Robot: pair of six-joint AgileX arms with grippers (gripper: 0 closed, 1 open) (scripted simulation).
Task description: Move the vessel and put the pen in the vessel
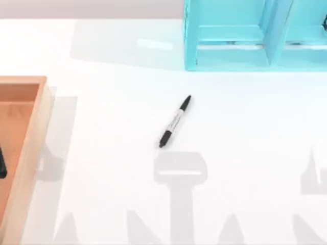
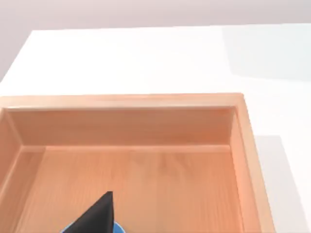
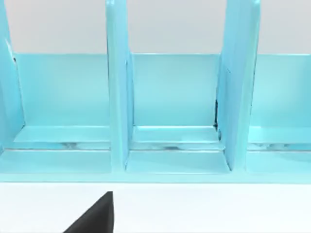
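Pen (image 1: 175, 121) lies alone mid-table, between wooden tray (image 1: 30, 153) and turquoise shelf (image 1: 245, 56).

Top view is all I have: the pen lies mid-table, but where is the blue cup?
Observer: The left wrist view shows a sliver of the blue cup inside the wooden tray, right under the left gripper.
Operator: And my right arm?
Observer: The right gripper is over white table, facing the turquoise shelf and its open compartments.
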